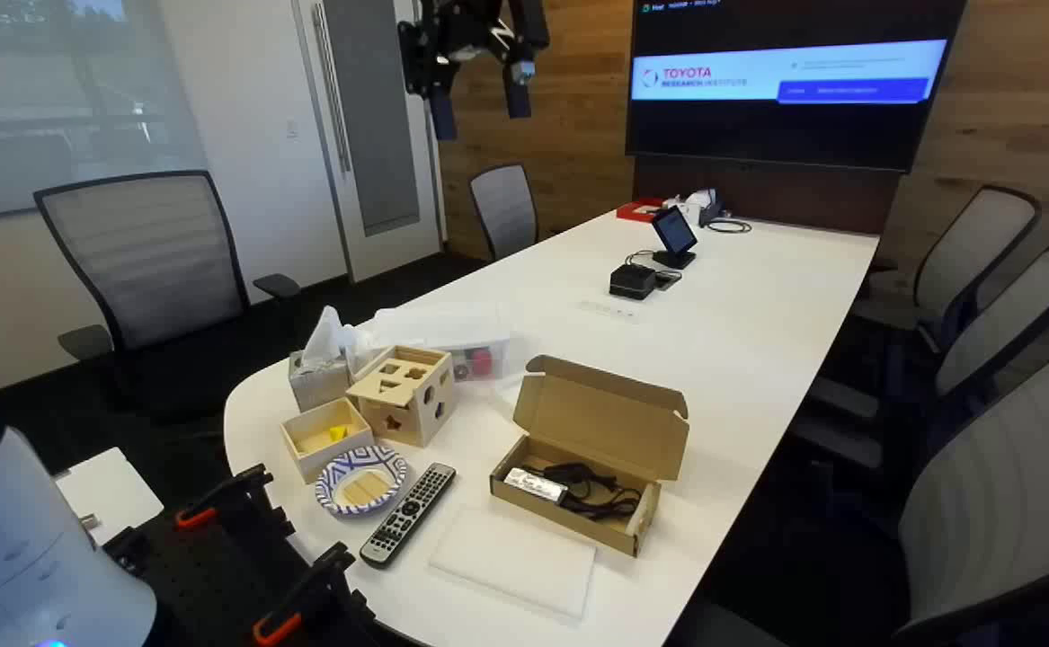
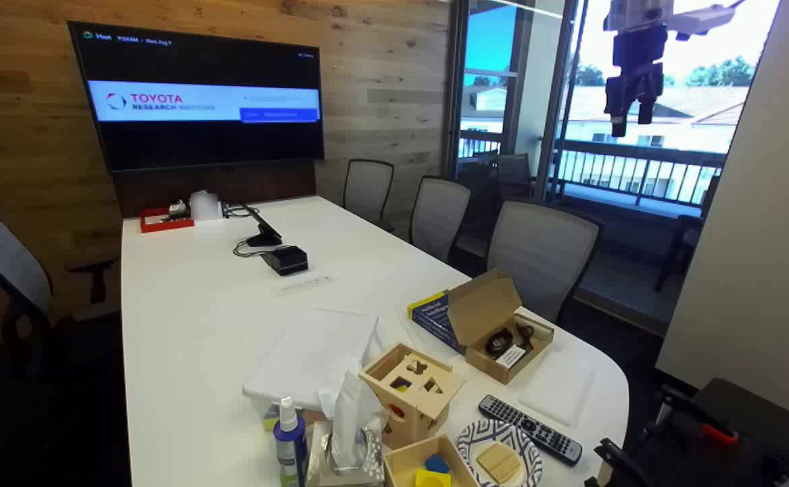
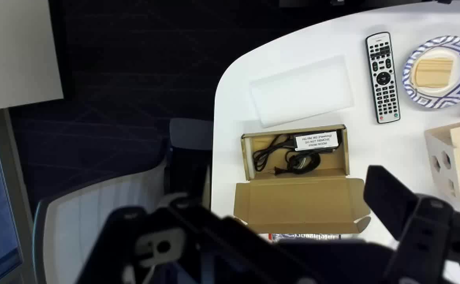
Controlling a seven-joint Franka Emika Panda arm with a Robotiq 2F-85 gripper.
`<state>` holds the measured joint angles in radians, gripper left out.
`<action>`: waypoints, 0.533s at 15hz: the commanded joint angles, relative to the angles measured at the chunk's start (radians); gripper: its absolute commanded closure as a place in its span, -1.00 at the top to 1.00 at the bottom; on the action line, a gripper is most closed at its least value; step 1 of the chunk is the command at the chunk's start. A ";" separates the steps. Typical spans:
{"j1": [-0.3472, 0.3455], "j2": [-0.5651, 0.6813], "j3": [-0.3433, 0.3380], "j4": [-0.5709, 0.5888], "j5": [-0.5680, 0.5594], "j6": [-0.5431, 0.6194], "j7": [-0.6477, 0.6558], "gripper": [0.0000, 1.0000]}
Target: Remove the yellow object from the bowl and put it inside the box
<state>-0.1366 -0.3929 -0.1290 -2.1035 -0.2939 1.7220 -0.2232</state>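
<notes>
The blue-and-white patterned bowl (image 1: 326,497) stands near the table's end in both exterior views. It also shows at the right of the wrist view (image 3: 411,68). A flat, square, yellowish wooden piece (image 1: 366,488) lies in it, also seen in the wrist view (image 3: 434,72). An open brown cardboard box (image 1: 569,518) holds a labelled black adapter and cables; its lid is up. A wooden cube box (image 2: 411,414) with shaped holes stands behind the bowl. My gripper (image 1: 481,112) is open and empty, high above the table, with its fingers well apart. In the wrist view the cardboard box lies below it.
A remote (image 1: 408,515) lies between the bowl and a white flat pad (image 1: 517,562). A square wooden tray (image 1: 301,455) with a bright yellow block (image 1: 337,432) touches or nearly touches the bowl. A tissue box (image 1: 318,381), spray bottle (image 2: 290,443) and book (image 2: 435,319) are nearby.
</notes>
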 commanded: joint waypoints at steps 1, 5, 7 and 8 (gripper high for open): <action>0.010 0.000 -0.008 0.002 -0.003 -0.003 0.002 1.00; 0.010 -0.035 0.035 -0.046 0.042 0.038 0.218 1.00; 0.016 -0.043 0.074 -0.072 0.095 0.041 0.376 1.00; 0.019 -0.044 0.101 -0.092 0.113 0.061 0.459 1.00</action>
<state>-0.1295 -0.4025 -0.0801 -2.1298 -0.2285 1.7373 0.0408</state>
